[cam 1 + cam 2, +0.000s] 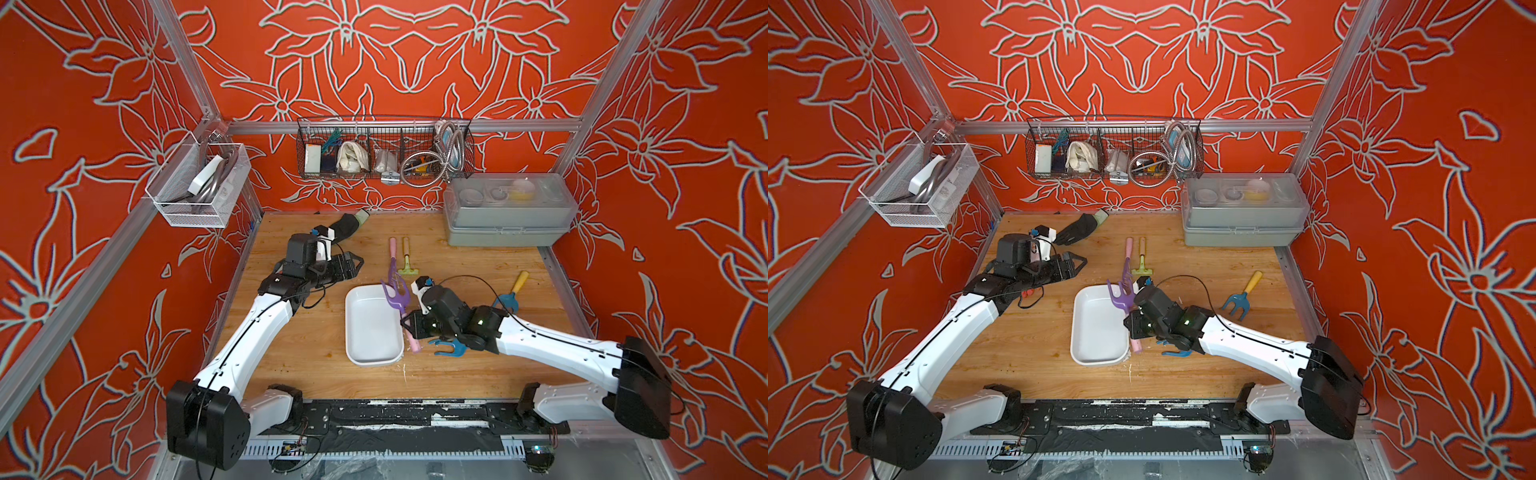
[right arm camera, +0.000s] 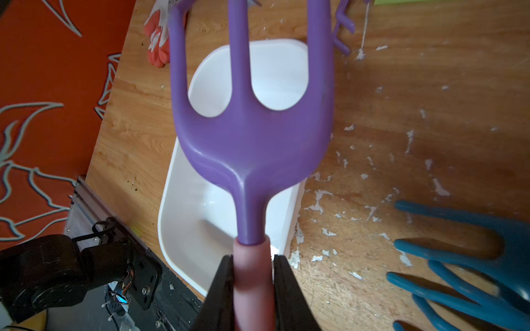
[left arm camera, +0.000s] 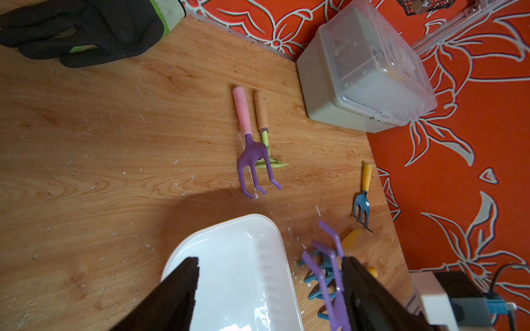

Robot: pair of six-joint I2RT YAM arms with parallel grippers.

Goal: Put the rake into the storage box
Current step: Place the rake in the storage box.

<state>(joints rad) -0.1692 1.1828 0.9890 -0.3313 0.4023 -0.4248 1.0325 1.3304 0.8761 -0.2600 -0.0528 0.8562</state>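
One purple plastic rake (image 2: 252, 143) with a pink handle is hanging over the rim of the shallow white plastic storage box (image 1: 370, 332), the right gripper (image 2: 252, 266) clamping its handle and the left gripper (image 1: 357, 263) idling with jaws apart, so the placing step is likely calling for an inward shift, lowering and release.

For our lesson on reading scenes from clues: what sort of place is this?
Probably a robot test booth: an aluminium frame holds printed floral walls, two robot arms are mounted at the wooden table's edge, and small garden rakes are laid out.
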